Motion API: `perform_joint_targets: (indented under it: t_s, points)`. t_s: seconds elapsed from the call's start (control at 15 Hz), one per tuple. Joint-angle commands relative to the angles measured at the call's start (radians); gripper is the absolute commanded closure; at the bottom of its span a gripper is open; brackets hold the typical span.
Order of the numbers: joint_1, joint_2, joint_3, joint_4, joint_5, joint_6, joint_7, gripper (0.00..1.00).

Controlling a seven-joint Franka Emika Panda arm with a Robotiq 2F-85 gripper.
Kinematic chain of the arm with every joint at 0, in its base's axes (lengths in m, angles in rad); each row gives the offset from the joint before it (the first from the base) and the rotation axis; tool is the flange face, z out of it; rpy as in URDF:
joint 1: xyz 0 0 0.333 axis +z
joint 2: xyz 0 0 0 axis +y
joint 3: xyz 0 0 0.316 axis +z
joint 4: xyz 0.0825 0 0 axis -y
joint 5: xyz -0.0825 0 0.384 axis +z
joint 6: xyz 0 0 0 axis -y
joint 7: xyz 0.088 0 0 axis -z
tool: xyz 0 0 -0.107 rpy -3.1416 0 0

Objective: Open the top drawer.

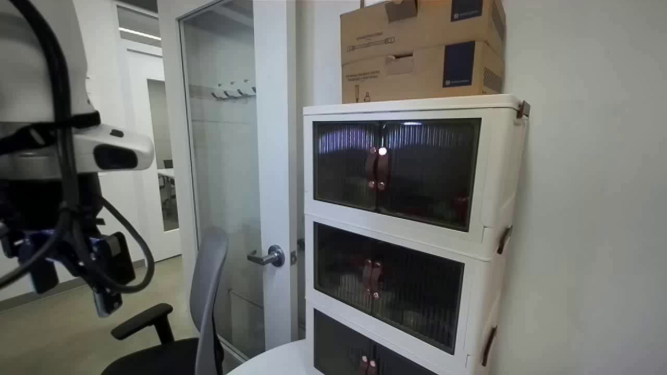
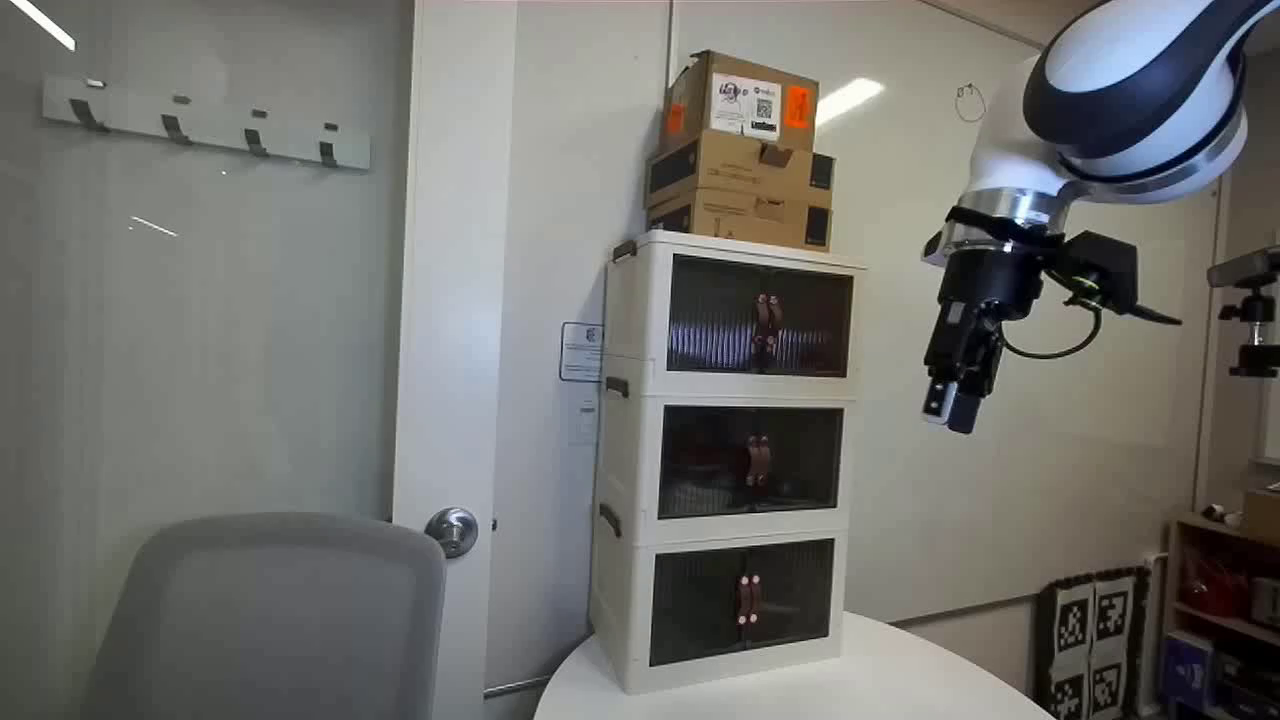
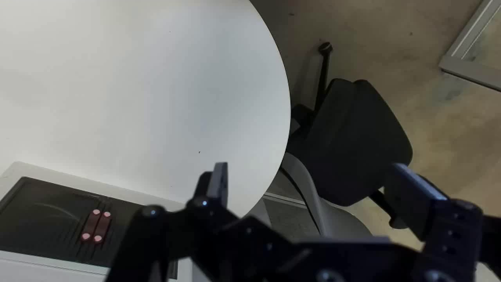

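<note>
Much room separates the gaping gripper (image 3: 311, 176) from the edges of the top drawer (image 2: 737, 315).

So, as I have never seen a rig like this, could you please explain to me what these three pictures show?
The machine is a Franka Panda robot arm, ending in a two-fingered Robotiq gripper. Two pictures are taken from outside the robot, from different places. The wrist view is taken from the arm's own wrist, looking down past the gripper at a round white table, with an office chair beyond its edge.

On the table stands a cream-white three-tier cabinet with smoky see-through front panels and paired reddish-brown handles; cardboard boxes are stacked on top of it. The job is to open the top drawer, really a compartment with two door panels, which is shut. The gripper is open, stands apart from the cabinet and holds nothing.
</note>
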Motion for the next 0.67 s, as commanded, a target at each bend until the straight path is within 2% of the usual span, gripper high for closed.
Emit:
perform_joint_targets:
  t_s: [0.0, 0.13, 0.33, 0.6]
  points:
    - [-0.009, 0.0, 0.009, 0.002, 0.005, -0.004, -0.004, 0.0]
    - [-0.059, 0.001, 0.082, -0.009, -0.11, 0.117, 0.065, 0.0]
    - [-0.104, 0.037, 0.15, 0.03, -0.242, 0.233, 0.135, 0.0]
    - [-0.214, 0.098, 0.263, 0.104, -0.475, 0.379, 0.251, 0.0]
